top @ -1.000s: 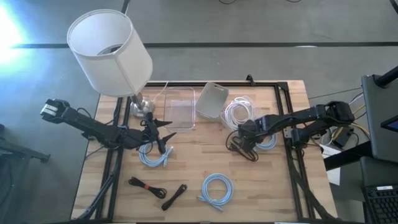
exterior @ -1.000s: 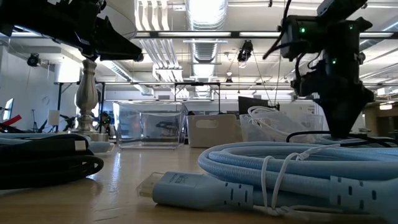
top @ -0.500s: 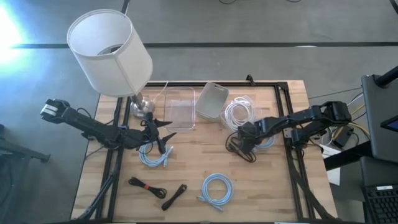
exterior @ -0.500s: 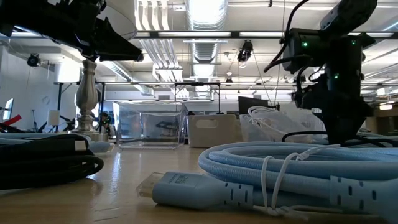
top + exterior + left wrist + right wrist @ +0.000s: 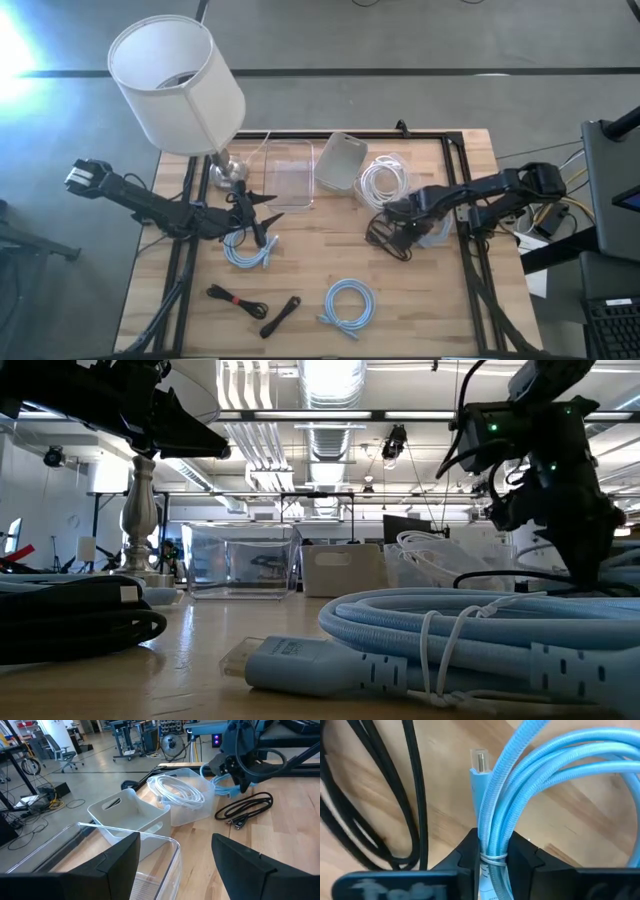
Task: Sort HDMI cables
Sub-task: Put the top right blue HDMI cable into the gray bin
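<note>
Seen from overhead, the right gripper point(image 5: 412, 226) reaches over a light blue coil point(image 5: 432, 228), with a loose black cable point(image 5: 385, 238) just beyond its fingers. The left gripper point(image 5: 268, 216) hovers with fingers spread above another light blue coil point(image 5: 247, 250), a clear tub point(image 5: 283, 170) just ahead of its fingertips.

Light blue coils point(image 5: 348, 303), a white coil point(image 5: 383, 181), black bundles point(image 5: 237, 298), pale striped wood table point(image 5: 300, 245), white lampshade point(image 5: 176, 83).
</note>
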